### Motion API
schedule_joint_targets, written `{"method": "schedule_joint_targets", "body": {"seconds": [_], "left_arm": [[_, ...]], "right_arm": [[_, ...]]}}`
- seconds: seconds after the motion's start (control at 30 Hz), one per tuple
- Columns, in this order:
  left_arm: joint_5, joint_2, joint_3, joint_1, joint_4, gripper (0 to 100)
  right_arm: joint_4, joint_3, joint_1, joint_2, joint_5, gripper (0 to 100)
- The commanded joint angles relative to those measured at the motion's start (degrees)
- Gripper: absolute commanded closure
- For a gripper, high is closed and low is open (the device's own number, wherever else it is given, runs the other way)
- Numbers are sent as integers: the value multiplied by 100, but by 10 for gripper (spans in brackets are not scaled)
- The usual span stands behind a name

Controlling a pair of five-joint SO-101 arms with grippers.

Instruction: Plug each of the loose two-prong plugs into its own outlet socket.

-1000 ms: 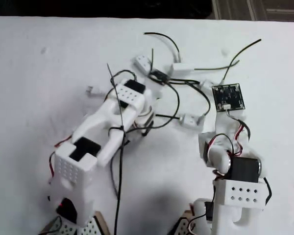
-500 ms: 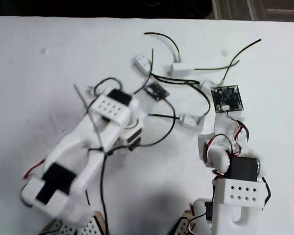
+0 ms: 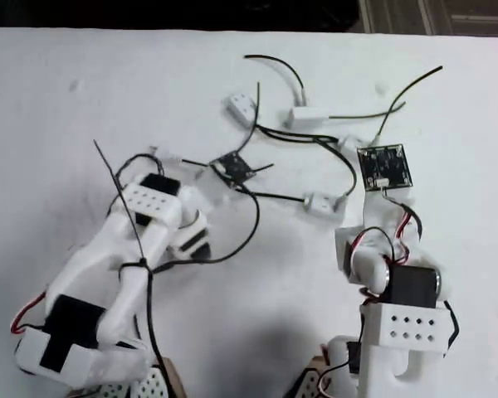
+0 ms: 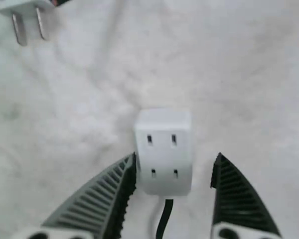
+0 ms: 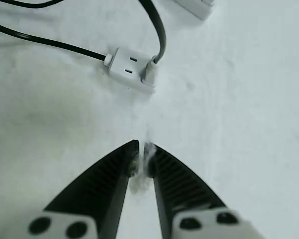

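Left gripper (image 4: 175, 158): jaws spread, straddling a white outlet socket (image 4: 164, 152) that lies flat on the white table (image 4: 249, 74). One finger (image 4: 109, 194) touches the side of the block, the other stands off with a visible gap, so it's not clamped. The socket is face up with two slot pairs showing. A black cord (image 4: 162, 219) exits the end nearest the wrist. A loose two-prong plug (image 4: 26, 17) lies beyond the socket, off to one side and well apart. Its prongs are bare and point back toward the gripper.

Right gripper (image 5: 142, 149): fingers clenched, tips together, holding no plug or socket. There's a bit of whitish fuzz at the tips, can't tell what. Can't tell if the tips touch the table. Ahead of it, apart, a second socket (image 5: 127, 67) lies flat with one slot pair showing on top. A black cord enters each end. One cord comes in through a white piece (image 5: 148, 74) that looks like a plug body seated there, can't confirm.

High view: the left arm (image 3: 108, 265) lies low across the table and the right arm (image 3: 382, 274) stands at the right. The second socket sits between them, nearer the right arm. Farther back are a third socket block (image 3: 242, 105) and a white cord-end piece (image 3: 309, 116), near each other but not touching. Black cords loop among them.
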Motion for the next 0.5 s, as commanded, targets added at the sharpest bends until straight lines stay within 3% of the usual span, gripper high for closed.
{"method": "schedule_joint_targets", "body": {"seconds": [0.0, 0.13, 0.3, 0.47], "left_arm": [[-18, -286, -97, -4, -44, 738], [360, -400, -105, -57, -9, 736], [431, -1420, -97, -207, 615, 740], [589, -2800, -44, -892, 1169, 740]], "right_arm": [[-75, -35, 22, -75, 62, 981], [-75, -35, 22, -57, 44, 979], [-57, -35, -40, -40, 70, 975], [57, -70, -479, -31, 70, 974]]}}
